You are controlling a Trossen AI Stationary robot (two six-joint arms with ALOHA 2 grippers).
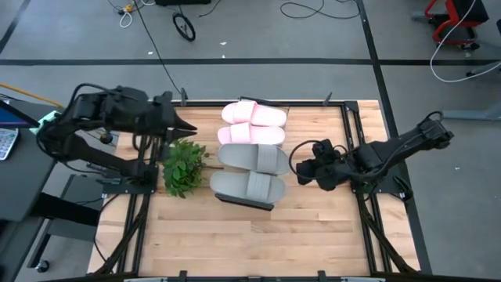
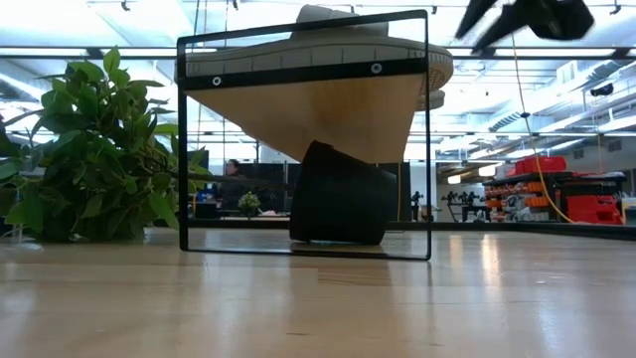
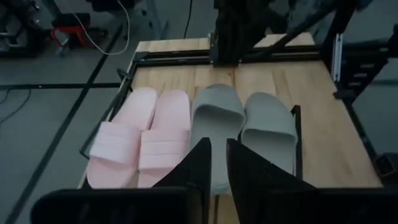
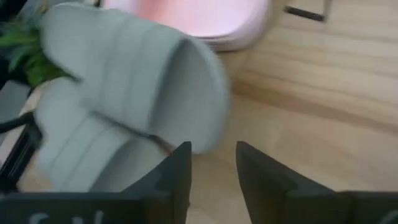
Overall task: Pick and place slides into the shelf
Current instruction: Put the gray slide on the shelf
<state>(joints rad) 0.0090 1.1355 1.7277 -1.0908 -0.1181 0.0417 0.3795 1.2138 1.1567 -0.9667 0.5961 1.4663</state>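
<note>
Four slides in a row on the shelf (image 1: pixel 235 201): two pink slides (image 1: pixel 254 124), two grey slides (image 1: pixel 250 172). Left gripper (image 1: pixel 188 125) narrowly open beside the plant (image 1: pixel 182 166). Right gripper (image 1: pixel 299 166) slightly open, empty, just beside the grey pair. Near half of desk (image 1: pixel 258 243) bare.

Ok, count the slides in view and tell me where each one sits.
4, side by side in a row on the shelf: two pink slides at the far end, then two grey slides toward the near end. None seems hidden.
</note>
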